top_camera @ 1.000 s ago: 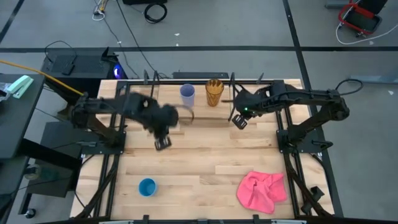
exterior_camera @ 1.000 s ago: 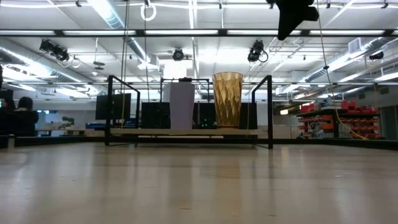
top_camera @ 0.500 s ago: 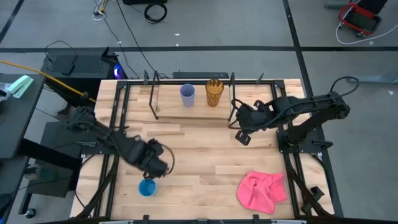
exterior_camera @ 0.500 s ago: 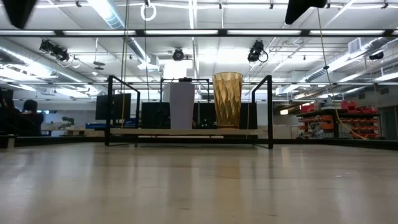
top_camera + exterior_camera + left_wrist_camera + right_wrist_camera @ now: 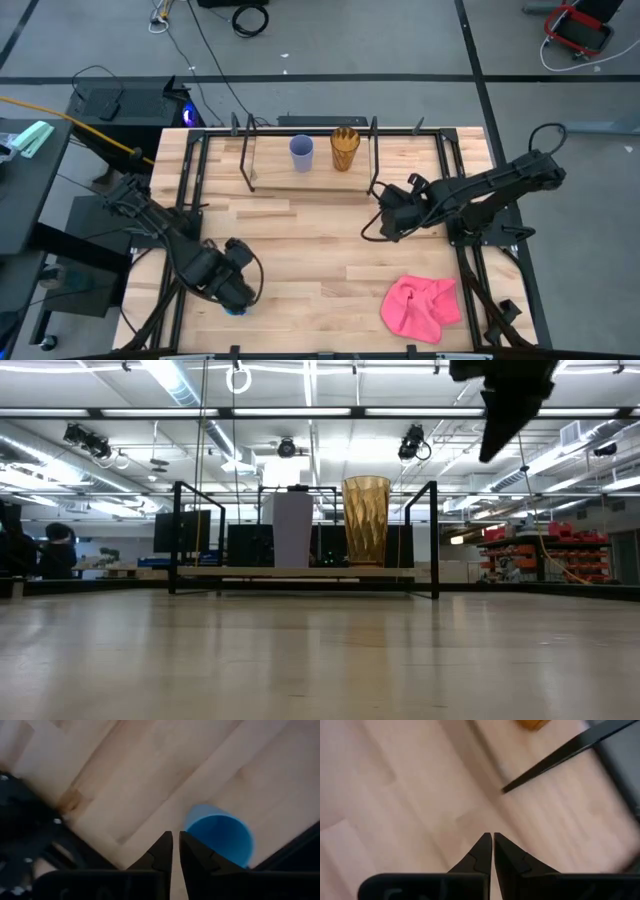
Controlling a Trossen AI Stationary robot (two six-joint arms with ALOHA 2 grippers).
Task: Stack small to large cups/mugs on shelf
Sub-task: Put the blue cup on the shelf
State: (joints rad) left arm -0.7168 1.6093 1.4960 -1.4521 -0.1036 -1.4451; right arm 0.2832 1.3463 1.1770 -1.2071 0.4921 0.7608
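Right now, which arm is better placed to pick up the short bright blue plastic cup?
Left. The left gripper hangs right over the blue cup, fingers shut. The right gripper is across the table, near the shelf.

Pretty clearly a robotics lab or workshop. Long fluorescent ceiling lights [image 5: 300,412] run over an open hall, red storage bins on shelving [image 5: 525,540] sit off to one side, loose black cables [image 5: 247,17] trail over the grey concrete floor [image 5: 350,40], and the pale wooden plank tabletop [image 5: 320,250] sits in a black metal frame.

Two cups [image 5: 301,153] [image 5: 345,148] stand side by side on the shelf [image 5: 262,175] — third cup [image 5: 220,836] near the table's [image 5: 330,255] front-left corner.
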